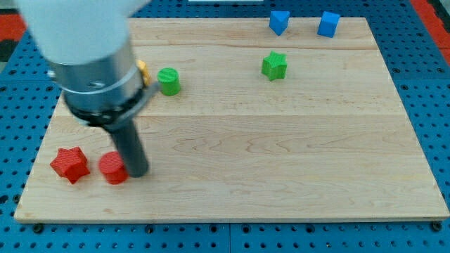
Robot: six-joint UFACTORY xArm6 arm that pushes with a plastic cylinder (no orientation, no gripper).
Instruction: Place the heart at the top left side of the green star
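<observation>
We worked over a pale wooden board (281,169) that lay on a blue perforated table (429,84). Our arm's bulky housing (88,56), white above and grey and black below, covered the board's 10 o'clock corner. From it a straight dark rod (129,144) ran down toward 6 o'clock. It was a plain rod, so nothing on it could stand apart, together or clamped on a block.

Our tip (138,173) rested at about 8 o'clock from the board's centre. It touched the 3 o'clock side of a red round block (111,169). A red star (69,164) lay just beside that block at its 9 o'clock.

The green star (274,65) sat at about 1 o'clock from the centre, well apart from our tip. A green cylinder (169,81) stood at about 10 o'clock from the centre, to the star's 9 o'clock and just beside the housing. Two blue blocks lay along the board's 12 o'clock edge. One blue block (279,22) was at the star's 12 o'clock, and the other blue block (328,23) at the star's 2 o'clock. We could not tell their exact shapes.

We could make out no heart. A small yellow piece (142,68) peeked out at the housing's 3 o'clock edge, at the cylinder's 10 o'clock. It was mostly hidden, so we could not tell its shape.
</observation>
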